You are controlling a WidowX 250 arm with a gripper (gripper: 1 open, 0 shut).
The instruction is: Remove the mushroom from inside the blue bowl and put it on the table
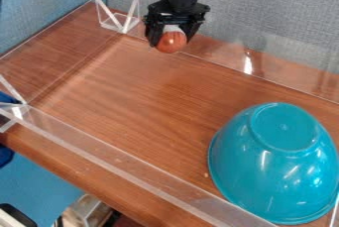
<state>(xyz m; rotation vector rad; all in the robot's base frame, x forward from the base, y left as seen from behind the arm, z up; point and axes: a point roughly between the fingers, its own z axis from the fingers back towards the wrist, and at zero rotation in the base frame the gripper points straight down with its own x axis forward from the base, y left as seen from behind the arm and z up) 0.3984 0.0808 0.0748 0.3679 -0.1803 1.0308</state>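
Observation:
The mushroom (169,42), small and orange-brown, is held above the table (133,92) at the far edge, close to the back clear wall. Directly above it hangs my black gripper (173,30), its fingers closed on either side of the mushroom's top and still pinching it. The blue bowl (275,162), large and glossy teal, stands at the near right corner, far from the gripper. Its flat round base shows and nothing lies in it.
Low clear acrylic walls (119,162) run along the table's edges. Clear triangular brackets (122,17) stand at the back left corner, just left of the gripper. A grey backdrop fills the far side.

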